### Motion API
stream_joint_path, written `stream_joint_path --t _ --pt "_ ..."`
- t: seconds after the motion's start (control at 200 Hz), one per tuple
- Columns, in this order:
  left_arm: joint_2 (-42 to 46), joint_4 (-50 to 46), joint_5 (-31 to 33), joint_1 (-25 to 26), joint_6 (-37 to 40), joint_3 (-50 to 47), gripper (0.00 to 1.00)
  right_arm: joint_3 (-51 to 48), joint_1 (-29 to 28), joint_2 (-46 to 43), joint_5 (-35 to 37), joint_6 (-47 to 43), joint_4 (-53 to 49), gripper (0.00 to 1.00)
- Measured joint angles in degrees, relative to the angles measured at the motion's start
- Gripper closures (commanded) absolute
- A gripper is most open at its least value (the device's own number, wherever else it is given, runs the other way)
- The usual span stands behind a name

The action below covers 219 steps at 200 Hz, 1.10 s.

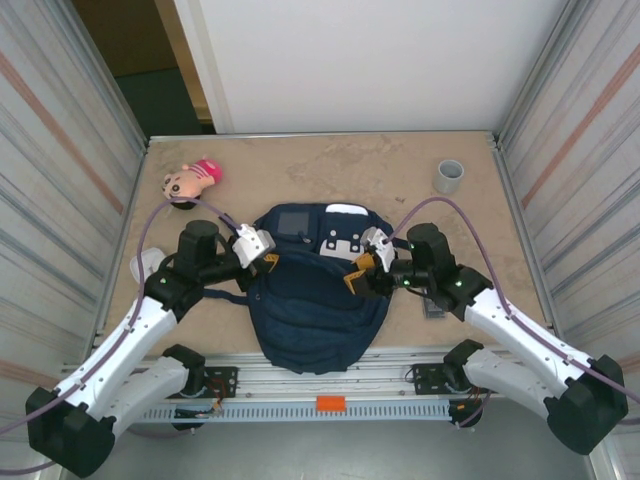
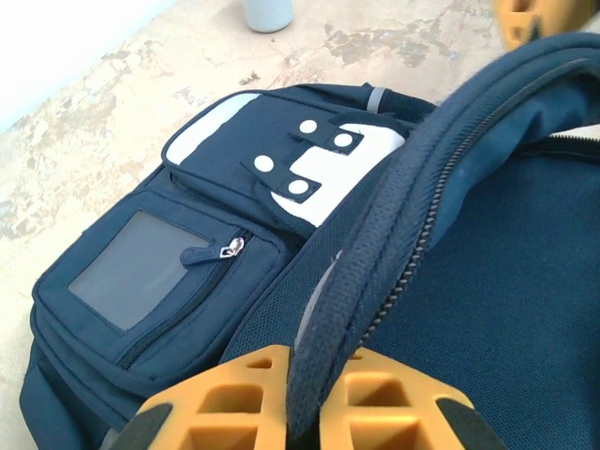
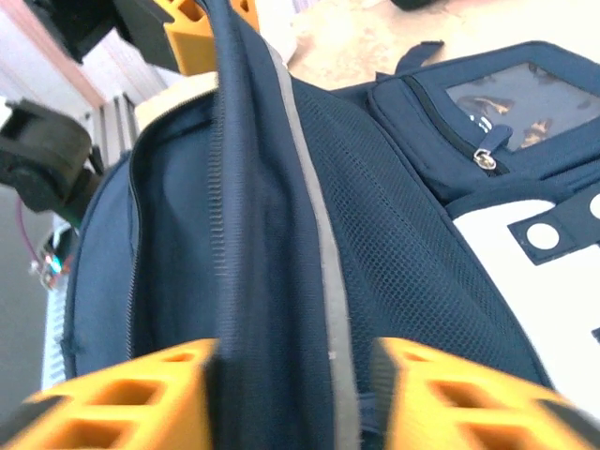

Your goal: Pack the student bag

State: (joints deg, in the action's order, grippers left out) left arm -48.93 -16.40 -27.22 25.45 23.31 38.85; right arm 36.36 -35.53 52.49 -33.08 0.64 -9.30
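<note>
- Yellow fingers [image 2: 234, 389] of my left gripper [image 2: 314, 370] sit closest to the lens. They are pinched tight on the zippered rim of the student bag [image 2: 487, 281].
- On the right wrist feed, my right gripper [image 3: 295, 366] straddles that same rim, with one blurred finger on each side. I cannot tell whether it is clamping the fabric or only bracketing it.
- From there the rim runs up to the left gripper's fingers at the top of that view, and the dark mouth of the main compartment opens to its left.
- From above, the bag lies flat between my two arms at the near middle of the table [image 1: 400, 170]. Its white patches [image 1: 345, 238] face the far side.
- Beyond it, a pink plush toy [image 1: 192, 178] lies at the far left and a grey cup [image 1: 448, 176] stands at the far right. Both are well apart from the bag.
</note>
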Motion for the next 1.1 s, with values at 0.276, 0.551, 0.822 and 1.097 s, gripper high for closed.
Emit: stream_joint_path --t 0.276,0.551,0.822,1.097 --pt "-0.1 0.8 5.5 0.3 -4.2 -0.5 0.96 -1.5 3.5 3.3 2.6 2.2 11.6 1.00" --pt "-0.5 2.8 9.6 -4.6 -6.3 -1.1 0.85 8.0 4.9 20.7 -1.0 2.8 19.3 1.00" --pt "-0.7 -0.2 6.4 -6.4 -5.5 1.9 0.41 12.7 6.7 26.5 -2.2 3.2 20.2 1.00" --pt "-6.3 -6.0 -0.1 -6.4 -0.6 15.5 0.28 14.6 6.7 26.6 -4.8 2.2 18.0 1.00"
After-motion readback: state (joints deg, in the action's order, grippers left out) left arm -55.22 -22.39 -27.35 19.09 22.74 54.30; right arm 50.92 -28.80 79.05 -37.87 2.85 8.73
